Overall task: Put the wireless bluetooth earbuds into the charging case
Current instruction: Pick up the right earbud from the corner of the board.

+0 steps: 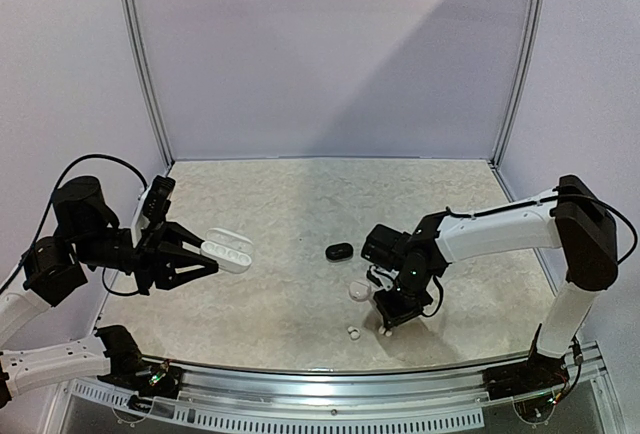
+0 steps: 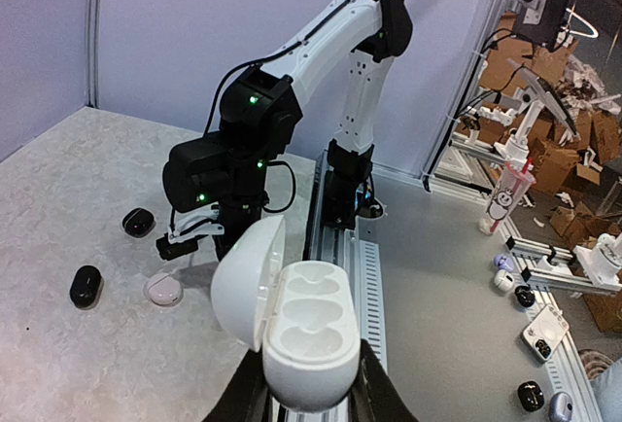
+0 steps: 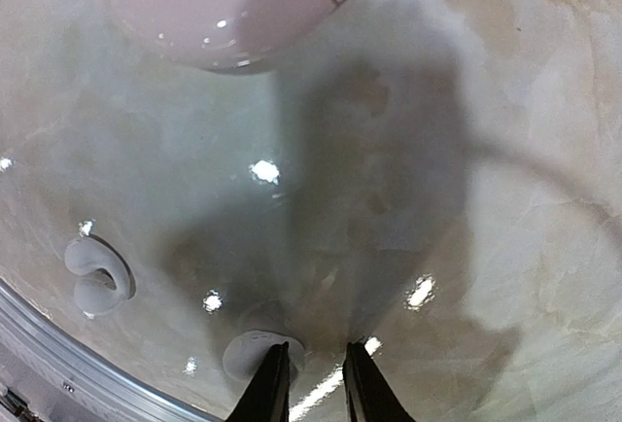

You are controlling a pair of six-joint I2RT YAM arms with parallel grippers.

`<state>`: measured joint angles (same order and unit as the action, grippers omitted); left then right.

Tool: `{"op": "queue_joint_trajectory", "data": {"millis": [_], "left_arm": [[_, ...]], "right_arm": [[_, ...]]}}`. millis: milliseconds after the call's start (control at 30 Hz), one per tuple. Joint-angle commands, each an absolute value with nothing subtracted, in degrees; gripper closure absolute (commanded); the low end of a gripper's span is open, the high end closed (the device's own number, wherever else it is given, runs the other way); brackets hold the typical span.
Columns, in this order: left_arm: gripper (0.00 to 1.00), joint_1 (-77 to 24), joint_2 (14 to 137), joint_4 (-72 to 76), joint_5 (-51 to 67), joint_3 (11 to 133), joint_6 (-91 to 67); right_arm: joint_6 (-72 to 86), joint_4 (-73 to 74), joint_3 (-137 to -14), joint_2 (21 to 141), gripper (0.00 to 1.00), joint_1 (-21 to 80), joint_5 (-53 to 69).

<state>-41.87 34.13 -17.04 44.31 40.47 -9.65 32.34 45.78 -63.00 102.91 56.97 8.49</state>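
Note:
My left gripper (image 1: 212, 256) is shut on a white charging case (image 2: 303, 330), held above the table's left side. Its lid (image 2: 245, 281) hangs open to the left and both wells are bare. My right gripper (image 3: 313, 371) points down at the table near the front edge, its jaws a little apart with only table between them. One white earbud (image 3: 251, 352) lies just outside the left finger (image 3: 275, 383), touching or nearly touching it. A second white earbud (image 3: 95, 276) lies further left. In the top view these earbuds (image 1: 352, 332) sit beside the right gripper (image 1: 388, 324).
A closed pale pink case (image 3: 228, 4) lies just beyond the right gripper, also seen in the top view as the pink case (image 1: 357, 292). A black case (image 1: 339, 251) sits mid-table. The metal rail (image 1: 330, 379) runs along the near edge, close to the earbuds.

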Motion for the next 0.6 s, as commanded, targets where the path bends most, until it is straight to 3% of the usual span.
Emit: {"op": "queue_joint_trajectory", "data": {"millis": [0, 567], "left_arm": [[1.0, -41.2, 34.4, -17.6, 44.1, 41.7, -9.2], [1.0, -41.2, 34.1, -17.6, 44.1, 41.6, -9.1]], "right_arm": [[34.4, 45.0, -61.7, 101.7, 0.79, 59.2, 11.8], [38.1, 46.2, -61.9, 101.0, 0.78, 63.1, 12.5]]}}
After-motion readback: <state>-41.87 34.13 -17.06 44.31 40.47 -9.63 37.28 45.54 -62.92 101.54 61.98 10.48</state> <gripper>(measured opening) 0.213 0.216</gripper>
